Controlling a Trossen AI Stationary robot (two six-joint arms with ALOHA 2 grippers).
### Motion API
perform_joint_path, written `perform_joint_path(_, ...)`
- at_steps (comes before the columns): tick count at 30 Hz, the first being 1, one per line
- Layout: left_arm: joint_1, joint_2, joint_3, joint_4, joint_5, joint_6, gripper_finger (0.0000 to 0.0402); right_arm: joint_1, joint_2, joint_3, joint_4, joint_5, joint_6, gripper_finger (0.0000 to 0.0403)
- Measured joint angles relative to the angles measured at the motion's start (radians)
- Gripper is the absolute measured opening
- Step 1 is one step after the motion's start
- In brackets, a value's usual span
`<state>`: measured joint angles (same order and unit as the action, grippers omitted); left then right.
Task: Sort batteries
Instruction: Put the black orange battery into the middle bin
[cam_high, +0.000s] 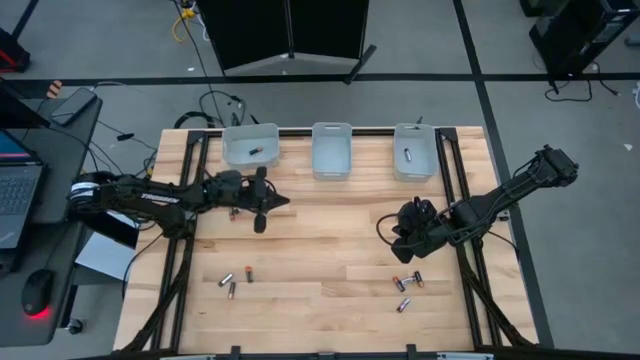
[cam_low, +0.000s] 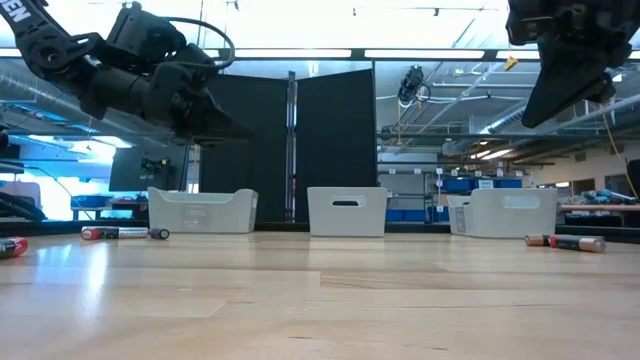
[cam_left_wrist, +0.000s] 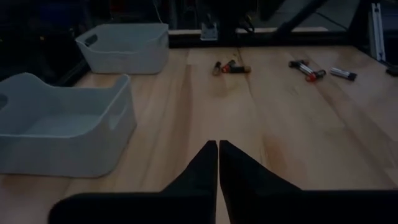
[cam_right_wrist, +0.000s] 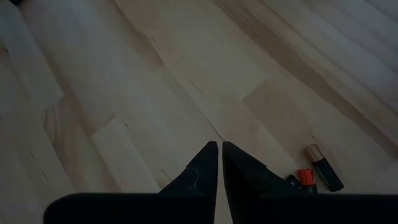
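Black batteries with copper or red ends, and a few silver ones, lie in two loose groups on the wooden table: one group (cam_high: 232, 282) near the left front, one group (cam_high: 405, 288) near the right front. At least two batteries lie close to my left arm. One battery (cam_high: 253, 152) lies in the left bin and one battery (cam_high: 407, 155) in the right bin. My left gripper (cam_high: 262, 205) (cam_left_wrist: 217, 145) is shut and empty, raised over the table in front of the left bin. My right gripper (cam_high: 405, 235) (cam_right_wrist: 219, 146) is shut and empty, behind the right group, with three batteries (cam_right_wrist: 318, 169) beside its fingers.
Three translucent bins stand in a row at the far edge: left bin (cam_high: 250, 145), middle bin (cam_high: 332, 150), right bin (cam_high: 414, 152). Black rails (cam_high: 190, 170) run along the table's left and right sides. Bare wood lies across the middle (cam_high: 330, 240).
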<state>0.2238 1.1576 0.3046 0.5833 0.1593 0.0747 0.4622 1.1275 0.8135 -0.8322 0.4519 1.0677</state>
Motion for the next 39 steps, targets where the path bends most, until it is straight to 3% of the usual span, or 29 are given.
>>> perform_joint_path(9, -0.064, 0.0, 0.009, -0.057, -0.01, -0.033, 0.0015, -0.056, 0.0, 0.0, 0.0, -0.018, -0.085, 0.0031)
perform_joint_path(17, -0.118, 0.0, 0.141, -0.373, -0.1, -0.003, 0.0015, -0.106, 0.0, 0.0, 0.007, -0.053, -0.157, 0.0034)
perform_joint_path(29, -0.19, 0.0, 0.312, -0.772, -0.152, 0.003, 0.0014, -0.126, 0.0, 0.0, 0.007, -0.056, -0.204, 0.0036)
perform_joint_path(34, -0.214, 0.0, 0.322, -0.785, -0.166, 0.003, 0.0014, -0.126, 0.0, 0.0, -0.04, -0.085, -0.151, 0.0037)
perform_joint_path(39, -0.22, 0.0, 0.278, -0.681, -0.167, 0.0, 0.0014, -0.126, 0.043, 0.0, -0.154, -0.125, -0.077, 0.0038)
